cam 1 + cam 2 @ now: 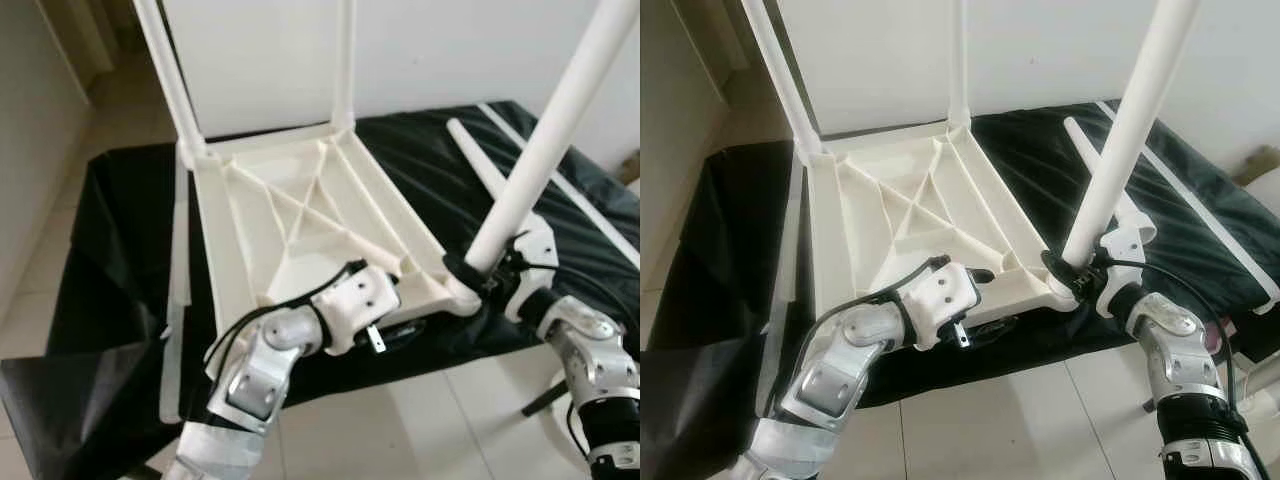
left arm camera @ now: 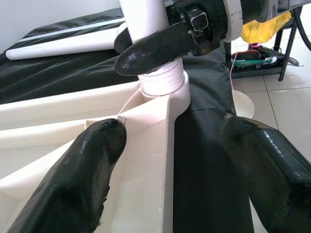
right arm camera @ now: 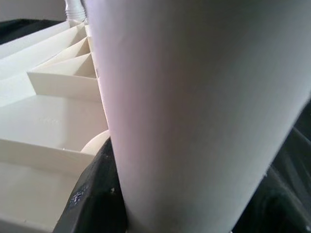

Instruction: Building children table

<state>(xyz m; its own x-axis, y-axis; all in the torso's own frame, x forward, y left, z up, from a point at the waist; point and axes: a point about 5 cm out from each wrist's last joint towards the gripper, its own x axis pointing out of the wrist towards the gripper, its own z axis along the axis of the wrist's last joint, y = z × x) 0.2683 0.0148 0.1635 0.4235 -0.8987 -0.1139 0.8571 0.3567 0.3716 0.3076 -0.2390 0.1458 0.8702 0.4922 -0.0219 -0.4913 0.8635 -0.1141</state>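
Inverted tabletop [image 1: 300, 215], frame centre, on black cloth [image 1: 110, 260]. Right gripper [image 1: 470, 272] clamped round white leg [image 1: 545, 150] at near-right corner socket. Left gripper [image 2: 165, 165], fingers wide apart, straddles the near rim.

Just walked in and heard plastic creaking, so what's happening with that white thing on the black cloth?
The robot is putting together a small white table top, lying upside down on a black cloth. Its right tool is shut on a white leg, holding it in the near right corner socket. The left tool is open, straddling the table's near edge beside that corner. Two far legs already stand upright; another leg lies loose on the cloth.
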